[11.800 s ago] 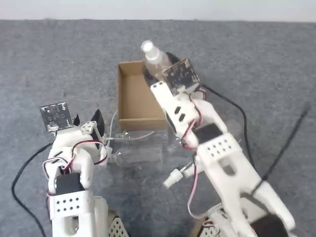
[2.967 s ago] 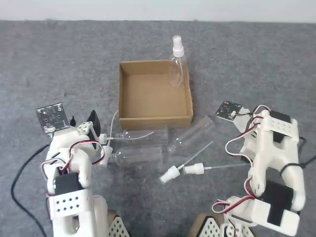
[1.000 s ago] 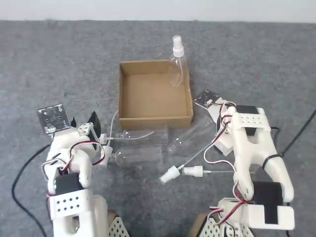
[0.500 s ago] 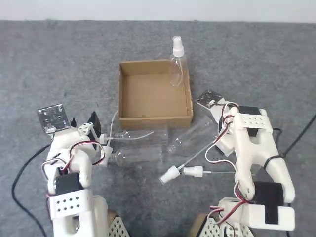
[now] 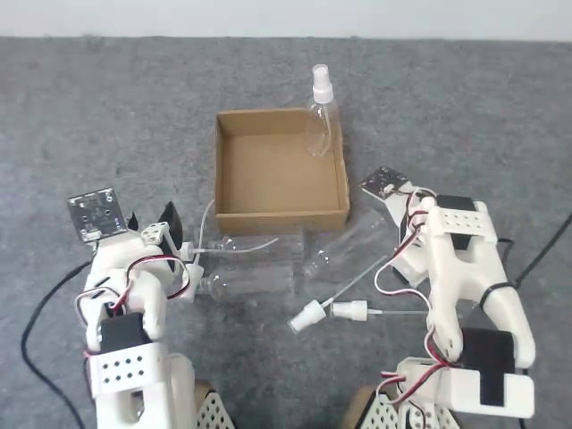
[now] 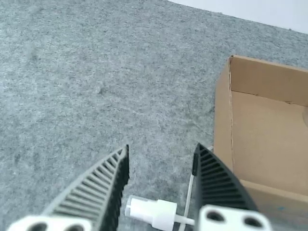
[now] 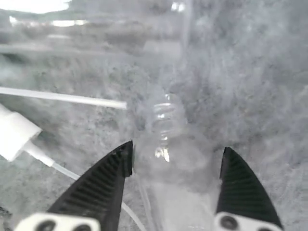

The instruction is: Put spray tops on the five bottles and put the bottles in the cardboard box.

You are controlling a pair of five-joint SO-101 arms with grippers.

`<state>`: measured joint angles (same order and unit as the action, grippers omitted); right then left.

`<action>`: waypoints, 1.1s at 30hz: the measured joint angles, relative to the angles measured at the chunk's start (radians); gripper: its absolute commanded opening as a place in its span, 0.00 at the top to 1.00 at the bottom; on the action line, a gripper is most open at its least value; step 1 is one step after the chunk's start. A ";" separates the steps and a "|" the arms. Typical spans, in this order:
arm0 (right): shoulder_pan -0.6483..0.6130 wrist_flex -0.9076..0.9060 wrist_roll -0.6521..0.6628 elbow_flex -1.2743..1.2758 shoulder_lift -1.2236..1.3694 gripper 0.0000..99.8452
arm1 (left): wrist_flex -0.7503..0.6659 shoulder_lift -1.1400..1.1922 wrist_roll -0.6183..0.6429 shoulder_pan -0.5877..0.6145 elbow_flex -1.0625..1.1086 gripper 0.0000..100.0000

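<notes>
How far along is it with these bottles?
Done: one clear plastic bottle with a white spray top is in the brown cardboard box. In hand: the open right claw straddles an uncapped bottle. To do: three other uncapped bottles and four loose white tops lie outside.

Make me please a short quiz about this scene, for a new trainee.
1. True or false: the cardboard box holds three bottles.
2. The right gripper is: A) shut on a spray top; B) open, its fingers either side of an uncapped bottle; C) inside the box.
3. Fill in: the left gripper is open, and between its fingers lies a white ____.
Key: 1 false, it holds one bottle; 2 B; 3 spray top.
</notes>
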<state>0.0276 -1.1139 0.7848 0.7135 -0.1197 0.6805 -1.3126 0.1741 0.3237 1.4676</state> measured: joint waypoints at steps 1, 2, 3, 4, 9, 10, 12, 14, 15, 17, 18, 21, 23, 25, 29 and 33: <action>0.000 0.000 0.000 0.006 0.000 0.81 | 0.000 0.000 0.000 0.000 0.000 0.80; 0.000 0.000 0.002 0.011 0.000 0.82 | 0.000 0.000 0.000 0.000 0.000 0.80; 0.000 0.000 0.008 0.012 0.000 0.84 | 0.000 0.000 0.000 0.000 0.000 0.80; 0.002 0.000 0.020 0.012 0.000 0.86 | 0.000 0.000 0.000 0.000 0.000 0.80; 0.002 0.000 0.054 0.012 0.000 0.94 | 0.000 0.000 0.000 0.000 0.000 0.80; 0.002 0.000 0.054 0.012 0.000 0.95 | 0.000 0.000 0.000 0.000 0.000 0.80; 0.002 -0.002 0.054 0.012 0.000 0.95 | 0.000 0.000 0.000 0.000 0.000 0.80; 0.002 -0.049 0.054 0.008 0.000 0.96 | 0.000 0.000 0.000 0.000 0.000 0.80; 0.002 -0.081 0.054 -0.008 0.000 0.96 | 0.000 0.000 0.000 0.000 0.000 0.80; 0.002 -0.152 0.054 -0.058 0.000 0.96 | 0.000 0.000 0.000 0.000 0.000 0.80; 0.002 -0.193 0.049 -0.091 0.000 0.96 | 0.000 0.000 0.000 0.000 0.000 0.80; 0.002 -0.302 -0.006 -0.187 0.000 0.96 | 0.000 0.000 0.000 0.000 0.000 0.80; 0.000 -0.367 -0.035 -0.252 0.000 0.96 | 0.000 0.000 0.000 0.000 0.000 0.80; 0.000 -0.420 -0.060 -0.308 0.000 0.96 | 0.000 0.000 0.000 0.000 0.000 0.80; 0.000 -0.506 -0.107 -0.399 0.000 0.96 | 0.000 0.000 0.000 0.000 0.000 0.80; 0.000 -0.554 -0.160 -0.425 -0.052 0.96 | 0.000 0.000 0.000 0.000 0.000 0.80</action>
<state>0.0276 -1.6678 0.6252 0.2885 -0.1718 0.6805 -1.3126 0.1741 0.3237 1.4676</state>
